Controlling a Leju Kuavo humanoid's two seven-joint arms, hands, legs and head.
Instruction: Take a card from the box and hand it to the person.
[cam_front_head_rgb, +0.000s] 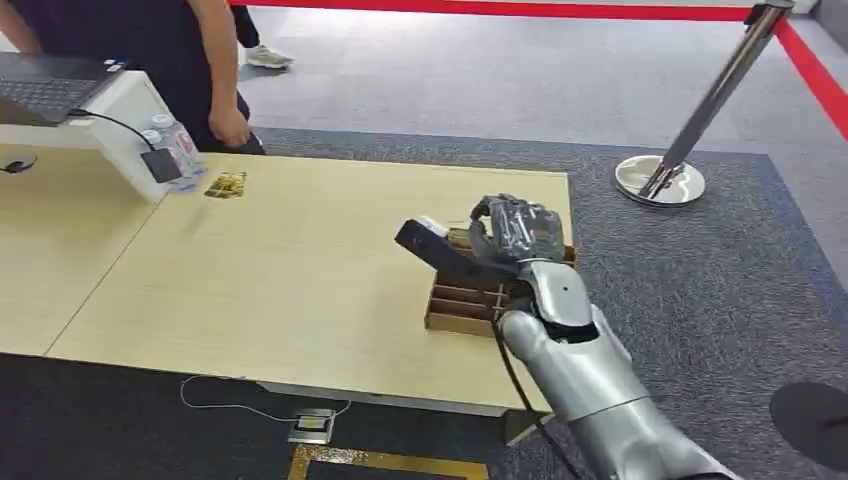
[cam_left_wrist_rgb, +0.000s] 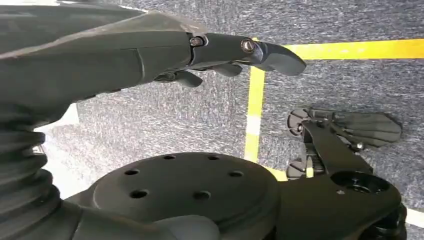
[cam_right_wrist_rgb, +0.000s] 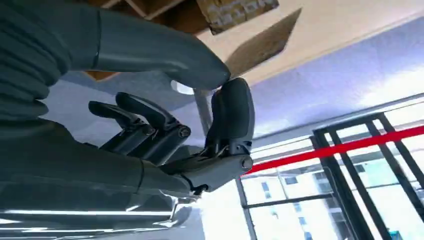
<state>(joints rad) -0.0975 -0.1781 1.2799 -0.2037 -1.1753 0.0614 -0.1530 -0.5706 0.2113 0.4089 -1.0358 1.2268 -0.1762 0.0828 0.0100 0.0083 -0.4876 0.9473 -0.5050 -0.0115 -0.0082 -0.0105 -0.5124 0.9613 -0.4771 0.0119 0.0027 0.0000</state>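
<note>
My right hand (cam_front_head_rgb: 515, 232) hovers over the brown compartmented card box (cam_front_head_rgb: 458, 308) near the table's right edge. In the right wrist view its thumb and a dark finger (cam_right_wrist_rgb: 232, 107) pinch one end of a thin brown card (cam_right_wrist_rgb: 262, 44), which sticks out past the box (cam_right_wrist_rgb: 150, 7) over the tabletop. The other fingers are curled loosely below. The person (cam_front_head_rgb: 190, 55) stands at the far left corner of the table, one hand (cam_front_head_rgb: 232, 126) hanging by the edge. My left hand (cam_left_wrist_rgb: 225, 52) hangs over the carpet with fingers stretched out, holding nothing.
The light wooden table (cam_front_head_rgb: 300, 270) carries a laptop (cam_front_head_rgb: 50, 85) on a white stand, water bottles (cam_front_head_rgb: 175, 145) and a small gold object (cam_front_head_rgb: 226, 185) at the far left. A metal stanchion (cam_front_head_rgb: 665, 170) with a red belt stands on the carpet at the right.
</note>
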